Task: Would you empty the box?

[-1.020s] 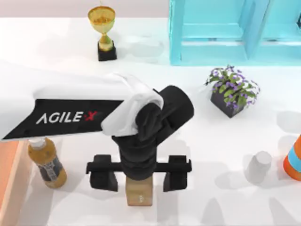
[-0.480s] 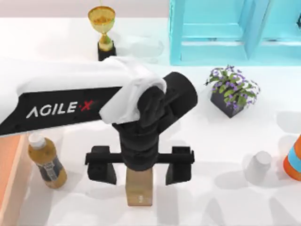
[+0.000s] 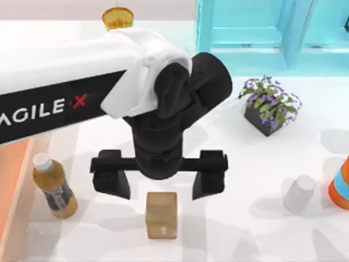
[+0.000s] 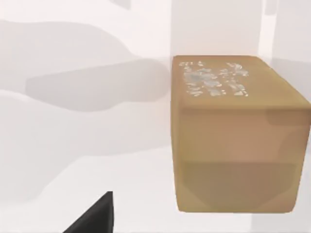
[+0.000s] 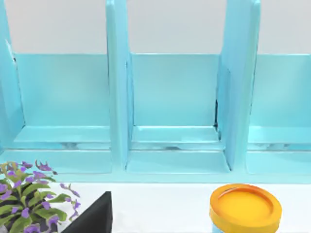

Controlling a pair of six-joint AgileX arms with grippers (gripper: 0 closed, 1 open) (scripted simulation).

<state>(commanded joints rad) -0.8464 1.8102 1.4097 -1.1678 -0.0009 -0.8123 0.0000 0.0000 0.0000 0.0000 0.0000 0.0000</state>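
While the left gripper (image 3: 158, 183) hangs above the middle of the table (image 3: 245, 180) with its two black fingers (image 3: 110, 176) spread wide and nothing between them, the small tan cube (image 3: 161, 214) stands on the white surface just on the near side of the gap, apart from both fingers. From the left wrist view the cube (image 4: 235, 133) sits flat on the table with a pale speckled patch on its top face, and one dark fingertip (image 4: 95, 216) juts in at the frame's edge, well clear of it.

The box (image 3: 13, 191) shows as an orange-brown strip with a paler rim at the table's left edge, well to the left of the open jaws and partly under the white arm. Just beside it, outside its wall, a bottle (image 3: 52, 185) of amber liquid with a white cap stands on the table.

Further back, a gold trophy (image 3: 117, 17) peeks out behind the arm, and a light-blue shelf unit (image 3: 256, 38) stands at the rear right. A potted plant (image 3: 269, 105) with purple flowers sits in front of the shelf, a pale translucent bottle (image 3: 299, 194) lies toward the right, and an orange cone (image 3: 341, 183) with a blue band stands at the right edge.

In the right wrist view the shelf unit (image 5: 170, 107) faces the camera, with the plant (image 5: 26, 196), a yellow-lidded jar (image 5: 245, 208) and a dark fingertip (image 5: 95, 216) of the right gripper nearer; I cannot tell how its jaws stand.
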